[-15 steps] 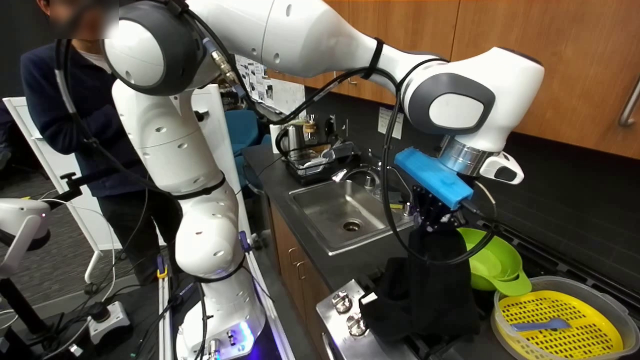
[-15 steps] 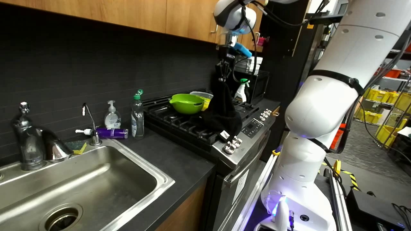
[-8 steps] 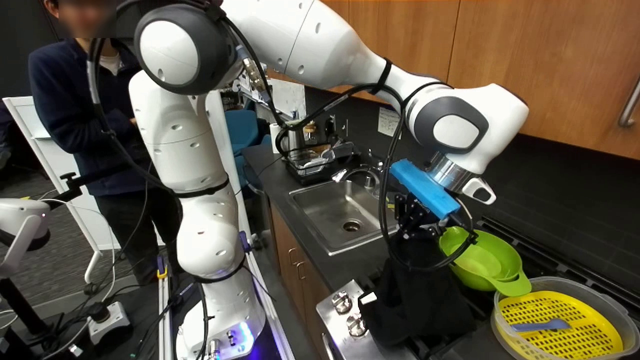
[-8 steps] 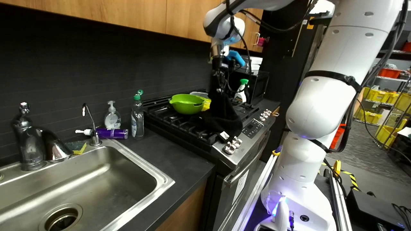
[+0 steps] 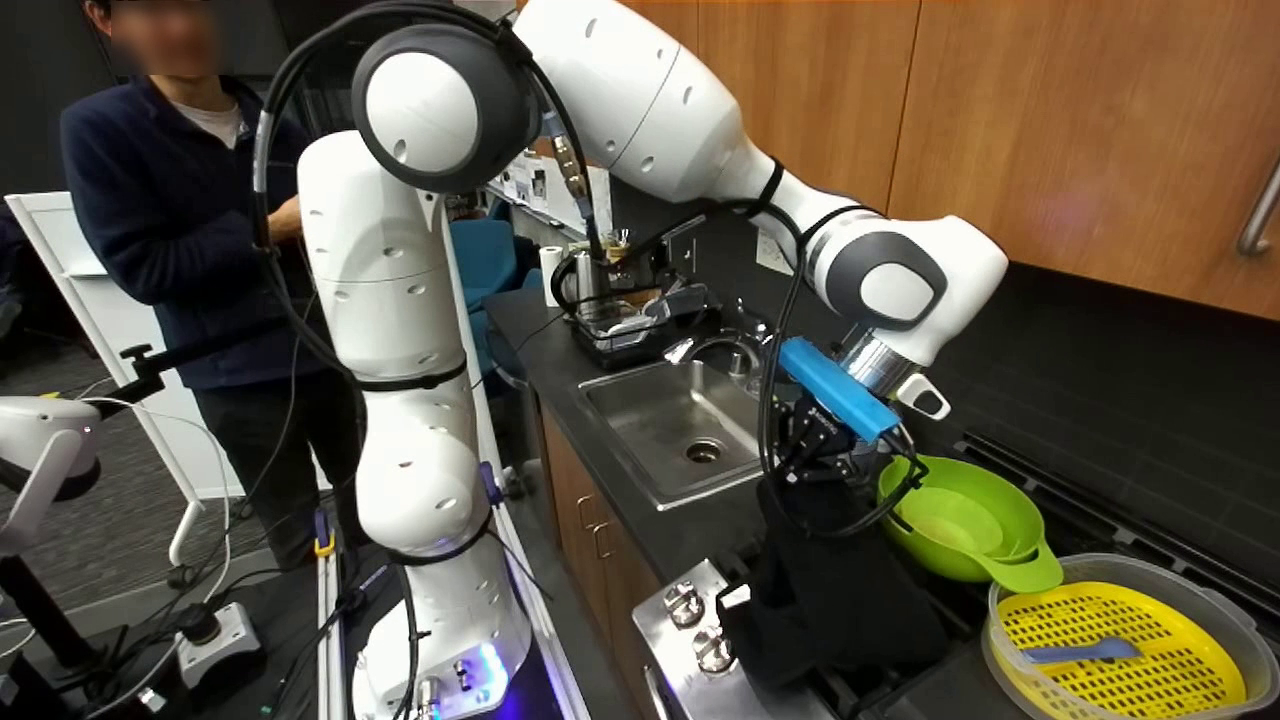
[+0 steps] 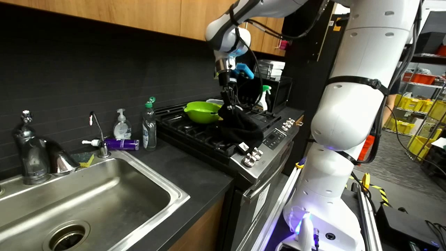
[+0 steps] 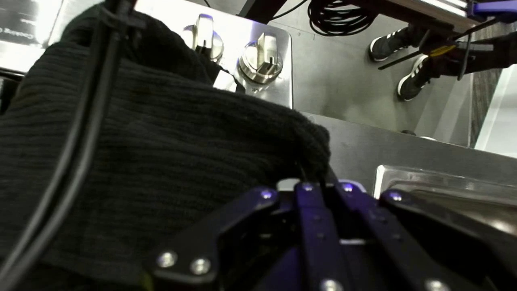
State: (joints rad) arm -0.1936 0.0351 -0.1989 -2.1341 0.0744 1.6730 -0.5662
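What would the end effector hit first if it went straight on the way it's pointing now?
Probably the folds of the black cloth hanging from the end effector, then the stove beneath; exact depth is unclear.

White arm (image 5: pixel 385 300), black cables (image 5: pixel 768 400), blue wrist block (image 5: pixel 838 389), black screw-dotted gripper (image 7: pixel 325 188)

Stove panel (image 7: pixel 236 30) glares white; near cable (image 7: pixel 87 153) blurs; robot base (image 5: pixel 440 640) glows blue.

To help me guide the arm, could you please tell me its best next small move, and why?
Probably lower the gripper slightly, clear of the green bowl nearby: it pinches one raised part of the black cloth, while lower folds rest on the stove.
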